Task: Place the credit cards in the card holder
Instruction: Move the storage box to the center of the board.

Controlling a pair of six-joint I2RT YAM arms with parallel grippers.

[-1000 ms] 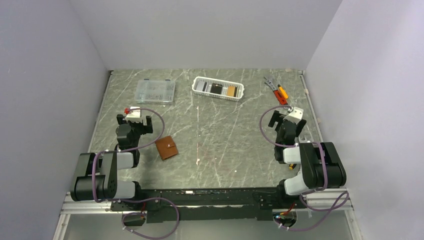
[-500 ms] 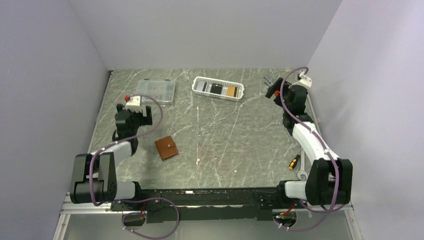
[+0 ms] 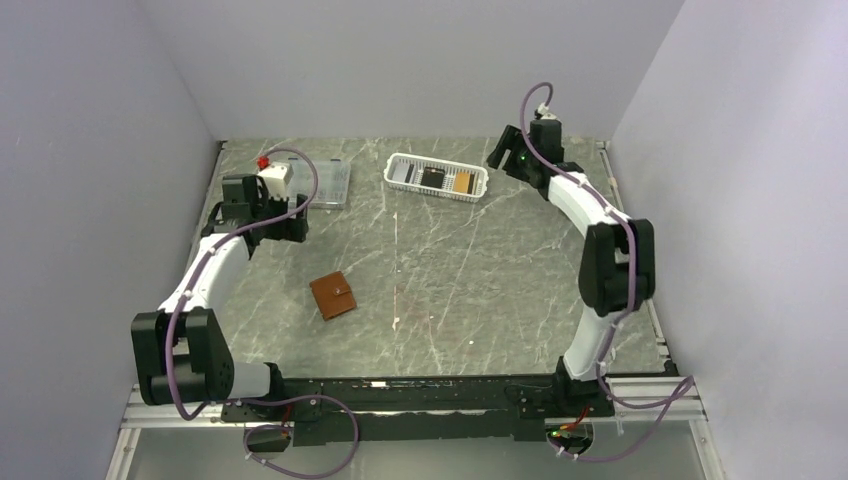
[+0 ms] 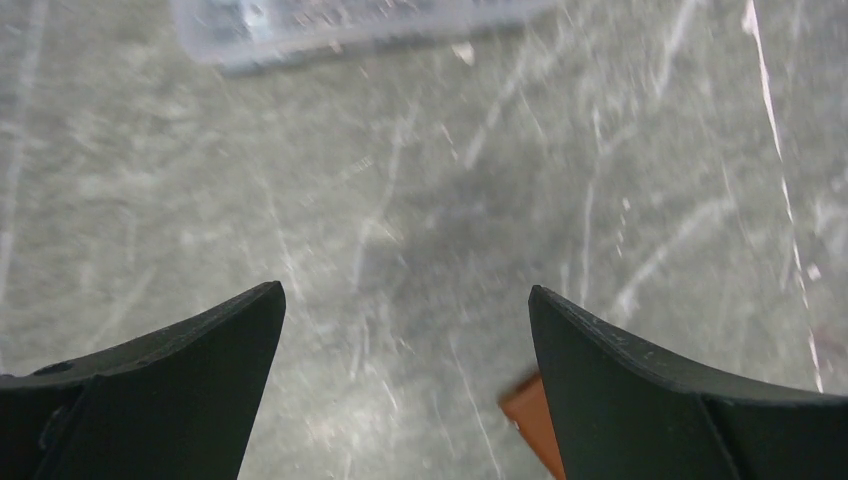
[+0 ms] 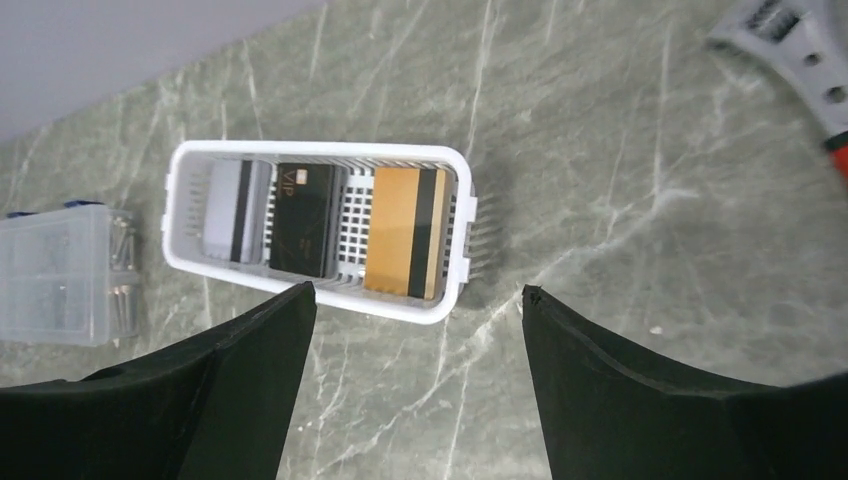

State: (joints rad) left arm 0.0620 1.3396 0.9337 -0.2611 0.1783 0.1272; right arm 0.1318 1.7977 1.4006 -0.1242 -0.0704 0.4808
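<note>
The credit cards lie in a white slotted basket at the back middle of the table. The right wrist view shows three of them: a grey-white striped card, a black card and an orange-gold card. My right gripper hovers open just right of the basket, nothing between its fingers. The card holder, a shut brown wallet, lies left of centre. My left gripper hangs open and empty behind and left of the card holder. A corner of the card holder peeks past the right finger.
A clear plastic compartment box sits at the back left, just beyond my left gripper. A grey hand tool with a red-orange part lies near the back right corner. Grey walls close in three sides.
Both arms have risen a little. The right one swung to the back beside the basket, the left one moved back towards the clear box. Both grippers stayed open.
</note>
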